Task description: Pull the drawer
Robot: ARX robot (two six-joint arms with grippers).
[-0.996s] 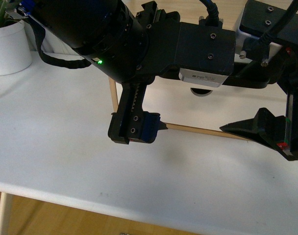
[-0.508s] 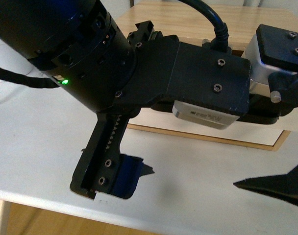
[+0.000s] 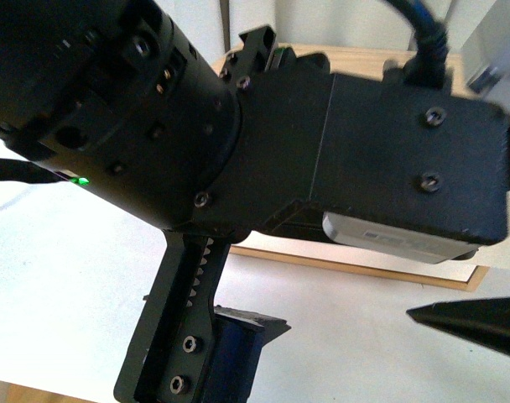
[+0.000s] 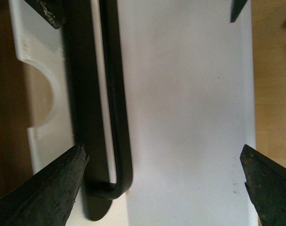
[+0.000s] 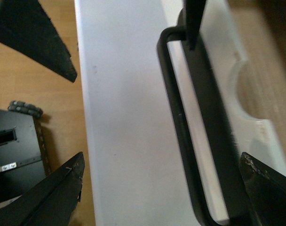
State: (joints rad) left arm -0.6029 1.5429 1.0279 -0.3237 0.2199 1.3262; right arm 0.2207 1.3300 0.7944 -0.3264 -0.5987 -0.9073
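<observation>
The drawer (image 4: 180,94) shows its white front in both wrist views, with the long black bar handle (image 4: 117,94) and the semicircular notch (image 4: 39,99) in its edge. My left gripper (image 4: 162,153) is open, hanging off the front with the handle's bent end between its fingers, close to one fingertip (image 4: 67,174). My right gripper (image 5: 162,160) is open too, facing the drawer front (image 5: 124,117). The handle (image 5: 178,122) runs between its fingertips, nearer the one beside the notch (image 5: 249,89). Neither gripper touches the handle.
A black arm (image 3: 238,143) fills most of the front view, above a white surface (image 3: 62,277) and a wood-edged white panel (image 3: 364,269). Wooden floor (image 5: 35,94) and a black device (image 5: 16,150) lie beyond the table's edge. The other gripper's fingertips (image 5: 39,37) point in opposite.
In the front view the black arm has swung closer to the camera and now covers more of the picture. The white pot and plant at the far left have dropped out of sight.
</observation>
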